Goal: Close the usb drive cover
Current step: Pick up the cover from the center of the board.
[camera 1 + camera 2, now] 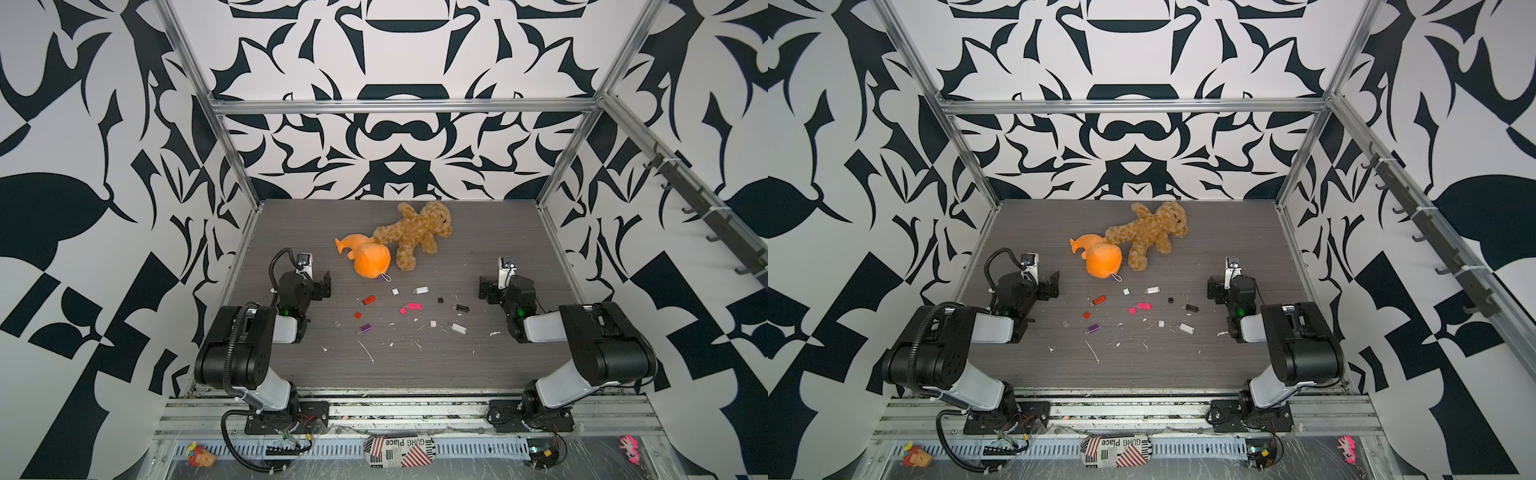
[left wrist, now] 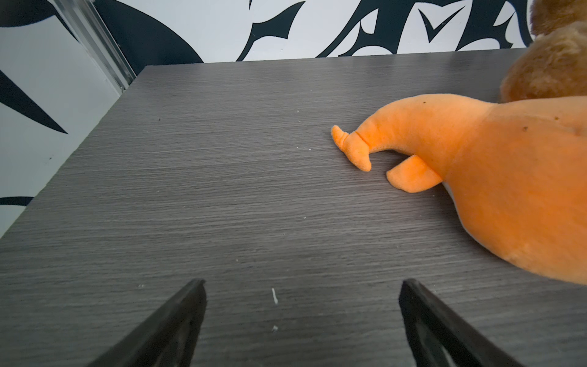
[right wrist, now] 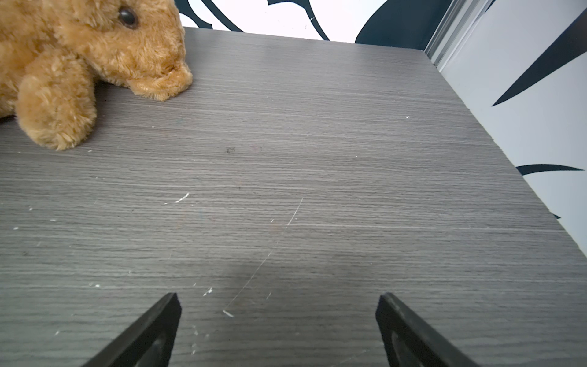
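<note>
Several usb drives lie uncapped mid-table in both top views: red (image 1: 368, 300), purple (image 1: 364, 328), silver-white (image 1: 420, 289), pink (image 1: 414, 306), black (image 1: 460, 308) and white (image 1: 457, 328). Loose covers lie near them: red (image 1: 357, 315), pink (image 1: 402, 310), black (image 1: 440, 299) and white (image 1: 433, 323). My left gripper (image 1: 322, 286) rests low at the table's left, open and empty (image 2: 301, 282). At the right, my right gripper (image 1: 486, 291) is also open over bare table (image 3: 278, 297). No drive shows in either wrist view.
An orange plush (image 1: 365, 257) and a brown teddy bear (image 1: 415, 232) lie behind the drives, the orange one close to my left gripper (image 2: 492, 178). The bear's head (image 3: 95, 47) shows in the right wrist view. White crumbs (image 1: 368, 351) dot the grey table (image 1: 415, 365).
</note>
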Robot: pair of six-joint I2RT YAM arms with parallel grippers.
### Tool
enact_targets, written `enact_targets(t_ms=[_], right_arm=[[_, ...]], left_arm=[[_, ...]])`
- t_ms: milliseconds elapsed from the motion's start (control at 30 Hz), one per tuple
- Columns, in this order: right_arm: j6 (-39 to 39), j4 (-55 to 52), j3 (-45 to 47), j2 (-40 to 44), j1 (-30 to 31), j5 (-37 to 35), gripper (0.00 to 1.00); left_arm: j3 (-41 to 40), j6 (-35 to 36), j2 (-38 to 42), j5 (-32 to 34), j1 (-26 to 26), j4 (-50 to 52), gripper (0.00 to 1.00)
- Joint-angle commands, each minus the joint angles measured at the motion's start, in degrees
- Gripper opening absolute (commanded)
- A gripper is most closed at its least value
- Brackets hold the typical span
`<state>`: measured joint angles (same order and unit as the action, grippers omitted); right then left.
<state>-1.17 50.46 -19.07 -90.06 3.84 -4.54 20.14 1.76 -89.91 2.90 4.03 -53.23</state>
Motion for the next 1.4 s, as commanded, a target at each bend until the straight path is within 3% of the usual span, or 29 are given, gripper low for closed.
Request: enact_targets(t_ms=[0, 467, 633, 733, 900, 1067, 1167, 1267, 1367], right_arm=[[0.71, 1.84, -1.25, 0.93, 0.11, 0.05, 1.0], [0.47, 2.61, -0.84, 1.01, 0.08, 0.16, 1.0], [0.57, 0.0, -0.64, 5.41, 0.11, -0.38, 0.98], [-1.4, -8.93, -3.16, 10.72, 0.1, 4.76, 0.96], [-5.42, -22.89, -8.77, 18.49, 0.12, 13.88, 0.89], [-19.11, -41.64, -16.26, 24.36, 0.46, 28.5, 0.71], [-29.15, -57.58, -21.71, 26.03, 0.88, 36.2, 0.55], [-38.84, -72.91, -25.5, 26.65, 3.09, 37.54, 0.51], [-46.24, -82.21, -26.04, 26.4, 9.6, 30.42, 0.51]], left_arm=[[1.04, 0.32, 0.34, -0.47, -0.09, 0.32, 0.99], [0.79, 0.34, 0.38, -0.32, -0.08, -0.04, 0.99], [-3.48, -1.11, 1.7, 3.23, -0.08, -7.79, 0.99], [-4.91, -0.82, 6.33, 2.86, 0.16, -6.41, 0.99], [2.52, -1.6, 18.65, 3.92, 1.06, 15.28, 0.99], [10.86, -7.33, 25.27, -3.61, 1.22, 30.12, 1.0], [14.84, -9.58, 26.87, -6.69, 3.46, 37.14, 0.97], [15.87, -8.05, 27.64, -7.65, 9.05, 37.91, 0.95], [16.81, -8.62, 26.69, -7.1, 14.28, 37.89, 0.94]])
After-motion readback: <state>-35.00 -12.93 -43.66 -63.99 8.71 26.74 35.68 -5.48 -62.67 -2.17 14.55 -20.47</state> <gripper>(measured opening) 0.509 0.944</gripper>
